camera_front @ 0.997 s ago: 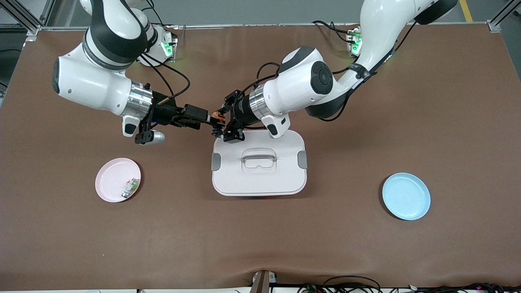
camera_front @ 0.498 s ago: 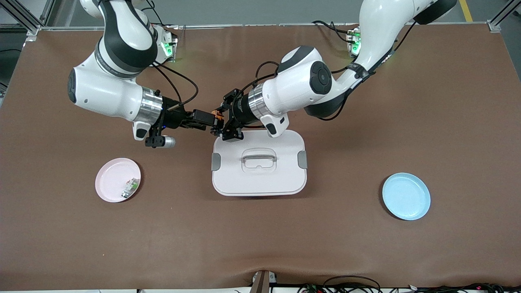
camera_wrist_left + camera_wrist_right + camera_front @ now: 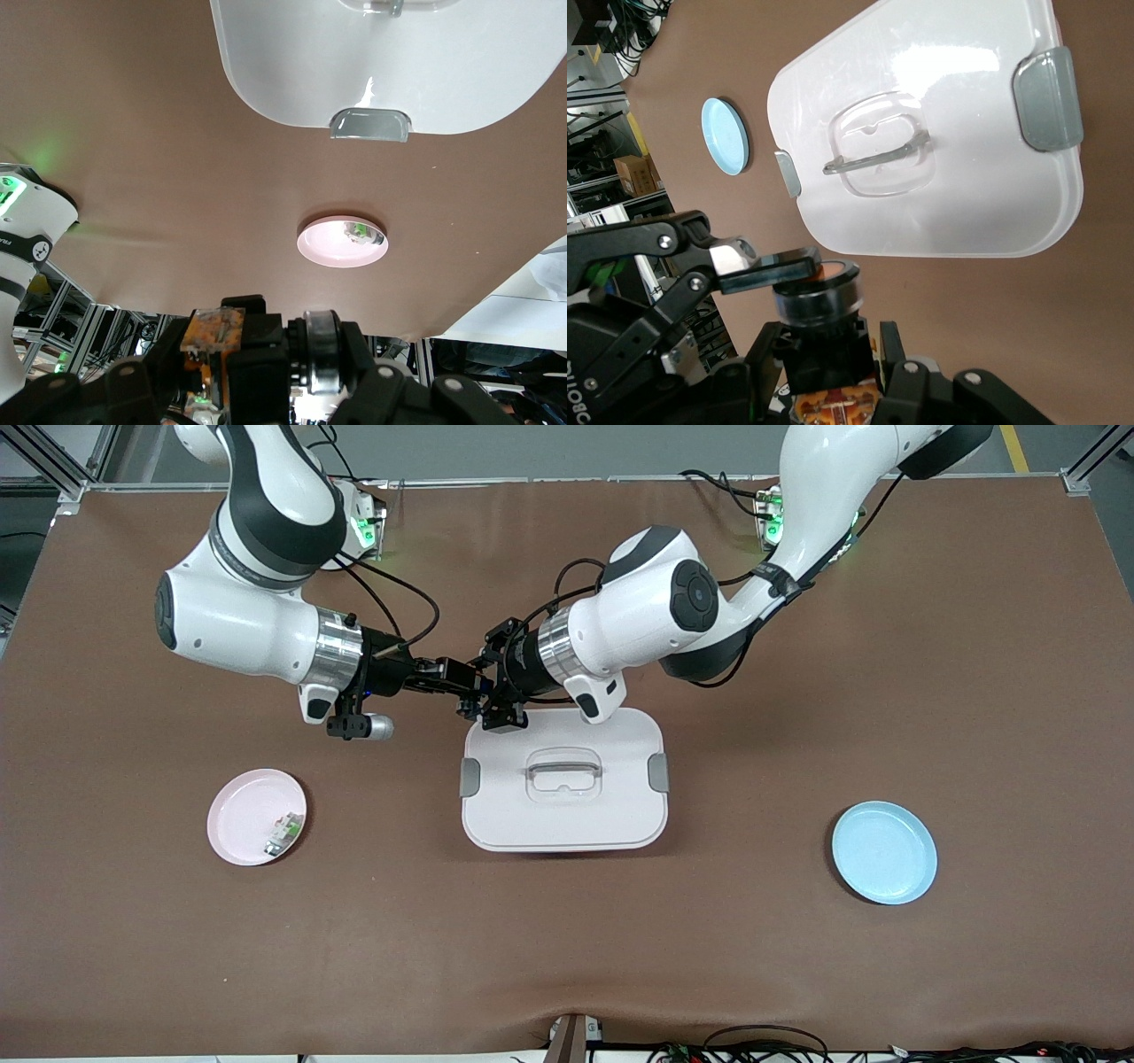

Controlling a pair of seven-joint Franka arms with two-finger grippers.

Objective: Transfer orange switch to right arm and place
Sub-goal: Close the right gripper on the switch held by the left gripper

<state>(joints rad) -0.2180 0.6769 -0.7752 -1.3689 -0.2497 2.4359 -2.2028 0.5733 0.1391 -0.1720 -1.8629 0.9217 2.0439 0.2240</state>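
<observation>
The orange switch, a stubby black part with a silver ring and an orange end, hangs in the air between the two grippers, over the table beside the white box's corner. My left gripper is shut on its ringed head; one left finger lies against the orange end. My right gripper is open around the switch's black body, with a small gap at one finger. The switch also shows in the left wrist view. In the front view the grippers hide it.
A white lidded box with a clear handle stands mid-table, partly under the left gripper. A pink plate holding a small green-and-white part lies toward the right arm's end. A blue plate lies toward the left arm's end.
My right arm has moved toward the left gripper, and its fingers have come around the switch's body. The left arm has shifted only slightly toward the right arm.
</observation>
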